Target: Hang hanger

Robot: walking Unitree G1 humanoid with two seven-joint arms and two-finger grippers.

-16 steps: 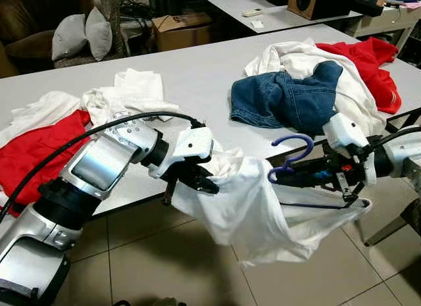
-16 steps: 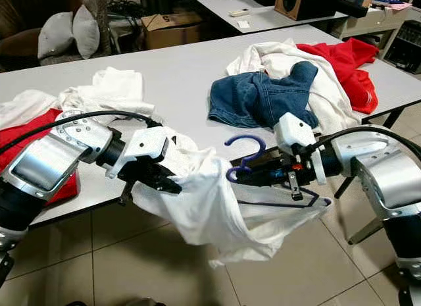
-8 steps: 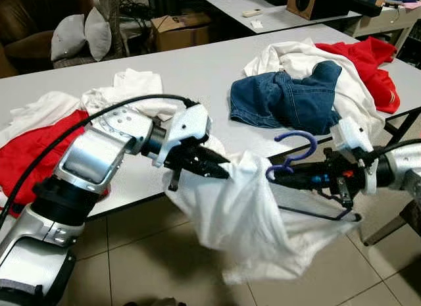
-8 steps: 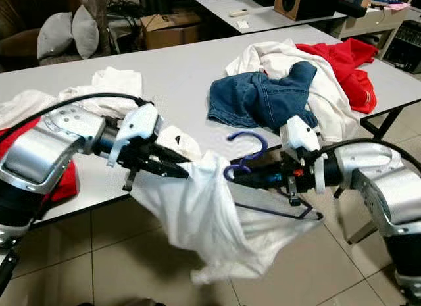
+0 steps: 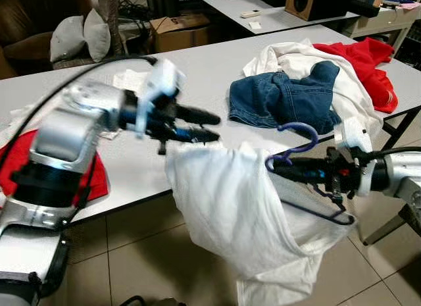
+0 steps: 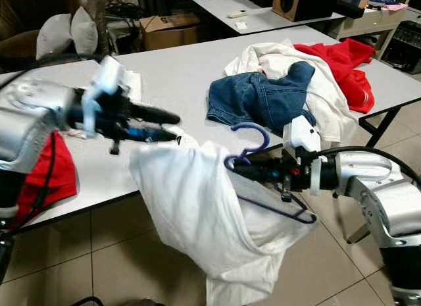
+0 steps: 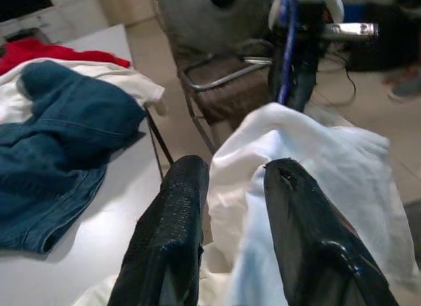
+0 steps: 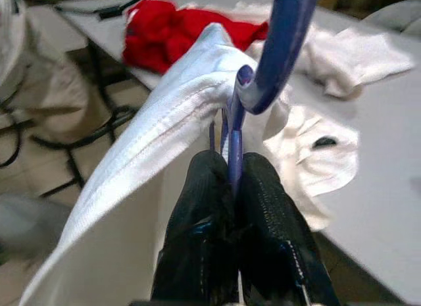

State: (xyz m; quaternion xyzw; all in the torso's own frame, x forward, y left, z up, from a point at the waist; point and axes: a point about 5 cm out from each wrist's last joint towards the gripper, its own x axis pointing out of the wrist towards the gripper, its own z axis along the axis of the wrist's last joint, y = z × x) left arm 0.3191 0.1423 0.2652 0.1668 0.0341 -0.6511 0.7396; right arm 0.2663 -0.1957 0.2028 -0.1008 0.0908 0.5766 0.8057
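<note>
I had the right gripper clamped tight on the neck of the purple hanger, just off the near edge of the white table, hook pointing up. The white shirt was draped over the hanger and sagged from it toward the floor, well below the table edge. My left gripper sat above the table's near edge with its fingers parted, the shirt hanging just below them, not pinched. I judged this the dressing step: the shirt was on but bunched. Next I'd need to square the shoulders, then find a rail for the hook.
</note>
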